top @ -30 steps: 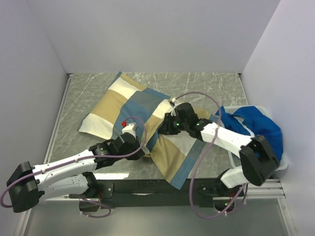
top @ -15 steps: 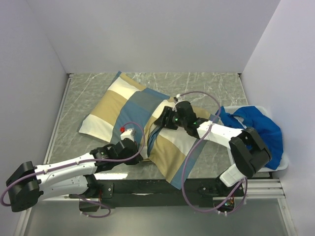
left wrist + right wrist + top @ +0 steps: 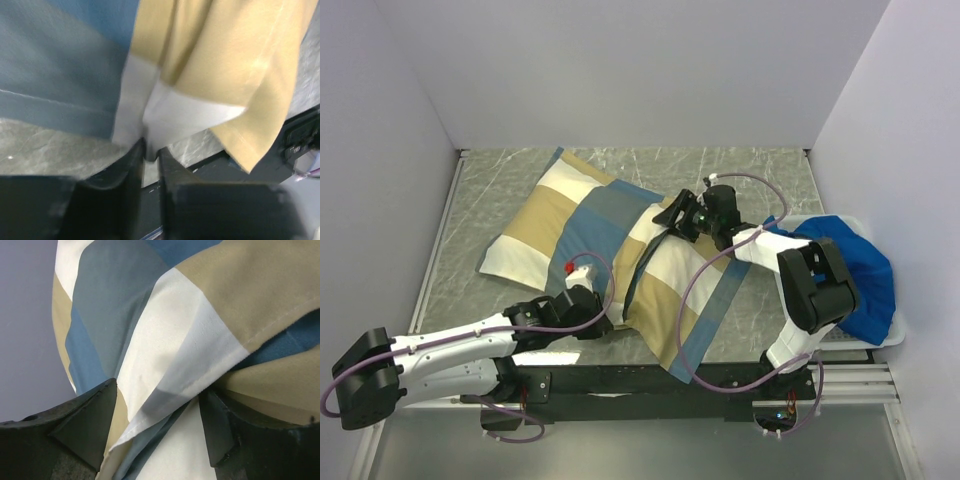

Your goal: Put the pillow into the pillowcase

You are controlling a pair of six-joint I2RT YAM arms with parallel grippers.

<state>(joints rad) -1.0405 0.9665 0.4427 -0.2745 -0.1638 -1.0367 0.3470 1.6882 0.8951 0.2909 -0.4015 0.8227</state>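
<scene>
From the top camera I see the pillowcase (image 3: 610,225) lying diagonally over the middle of the grey marble table (image 3: 490,190), from the upper left of the frame down to the lower centre near the arm bases. Its tan, slate-blue and white blocks are all visible. The upper left half looks plump and the lower half lies flatter, with a dark curved fold line between the two parts. I cannot see the pillow itself in any view, so I cannot say for sure where it is. The left gripper (image 3: 603,312) is at the lower left edge of the pillowcase. In the left wrist view its fingers (image 3: 134,167) are pressed nearly together, with a white fold of the fabric pinched between them, and a tan flap hangs at the right of that frame. The right gripper (image 3: 675,213) is on top of the pillowcase, a little right of the centre of the frame. In the right wrist view its fingers (image 3: 92,420) are spread wide apart, and a stitched hem of white and tan fabric runs between them without being clamped. At the right edge of the top view a bright blue cloth (image 3: 850,265) is heaped in a white bin (image 3: 895,335), apart from the pillowcase.
</scene>
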